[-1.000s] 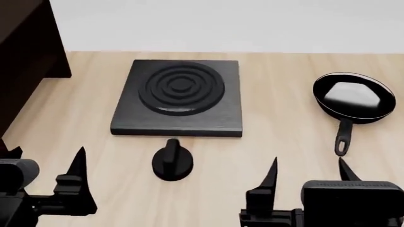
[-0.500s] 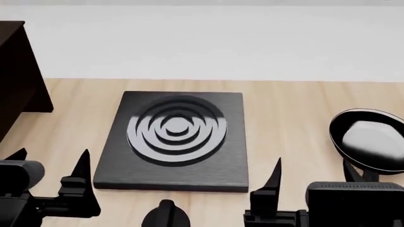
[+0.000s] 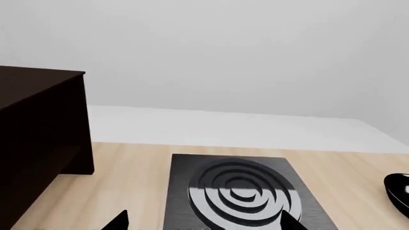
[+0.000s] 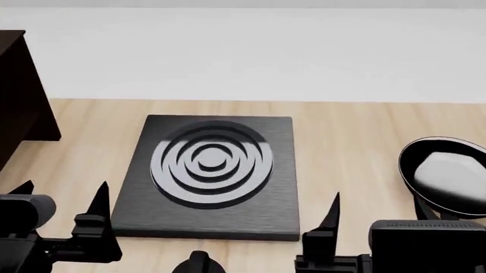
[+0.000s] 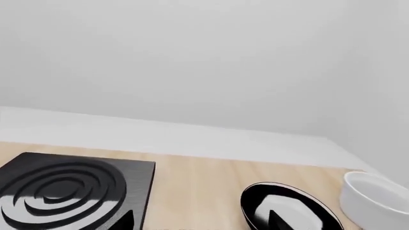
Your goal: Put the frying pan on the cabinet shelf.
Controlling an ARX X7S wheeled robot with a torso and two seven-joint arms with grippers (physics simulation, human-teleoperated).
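The frying pan is small, round and glossy black with a pale sheen inside. It lies on the wooden counter at the right, and its handle is hidden behind my right gripper. It also shows in the right wrist view, and its rim shows in the left wrist view. The dark brown cabinet stands at the far left, also seen in the left wrist view; I cannot make out its shelf board. My left gripper is open and empty at the lower left. My right gripper is open and empty, just short of the pan.
A square black hob plate with concentric rings lies mid-counter between cabinet and pan. A black knob sits at its near edge. A white round pot stands beyond the pan. A white wall backs the counter.
In the head view everything has slid downward: hob plate and pan sit lower, the knob is almost out of frame, and the pan's handle is now behind my right gripper. Both grippers stay open.
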